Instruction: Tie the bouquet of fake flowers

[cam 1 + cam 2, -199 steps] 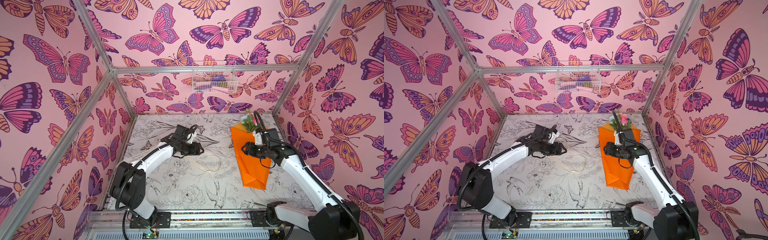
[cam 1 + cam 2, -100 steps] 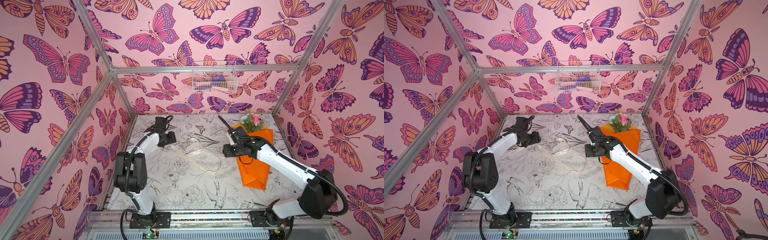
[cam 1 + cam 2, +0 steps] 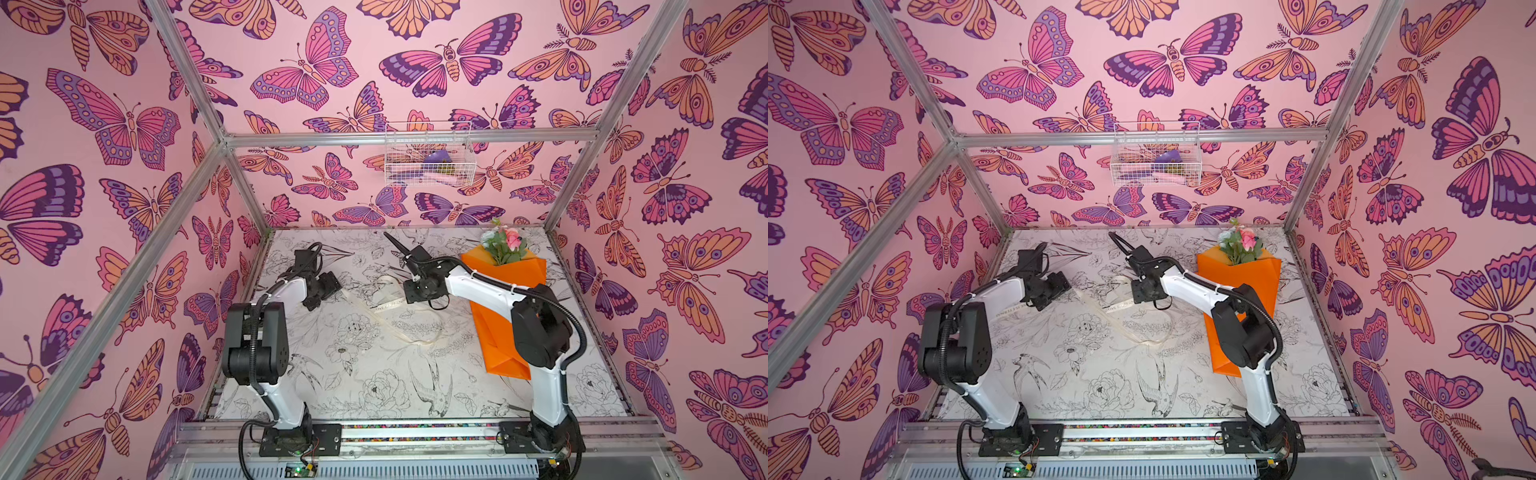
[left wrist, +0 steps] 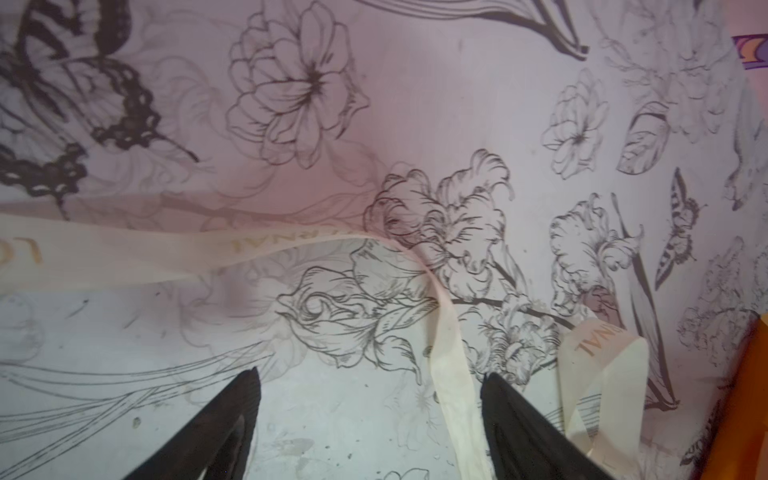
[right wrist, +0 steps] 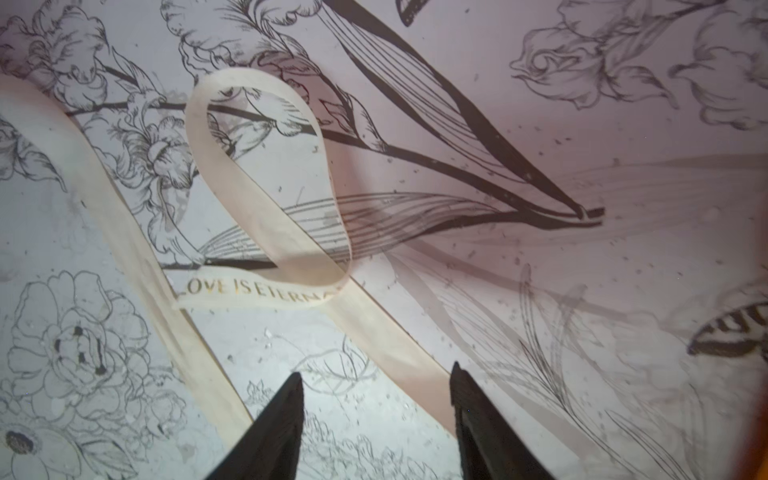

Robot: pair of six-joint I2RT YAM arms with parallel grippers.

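Your step looked to be gathering the cream ribbon point(image 3: 390, 305), so work from the strand nearest you. The near bend lay flat on the printed table point(image 3: 374, 374) and would have been hard to pinch; the raised loop farther back offered a better bite.

Your right gripper point(image 5: 376, 374) had its fingers parted with nothing held, and one strand ran along the table between the tips. You would have done well to drop straight down and close across the strand's width.

Your left gripper point(image 4: 370, 386) was spread wide and empty too, with a strand passing close by one finger.

Both arms rose from the near rail with elbows high and wrists pitched down over mid-table, angled toward each other.

Farthest back, on the right, the bouquet of fake flowers point(image 3: 498, 274) lay in its orange paper, blooms toward the back wall. It was partly hidden by your right arm, with no ribbon around it.
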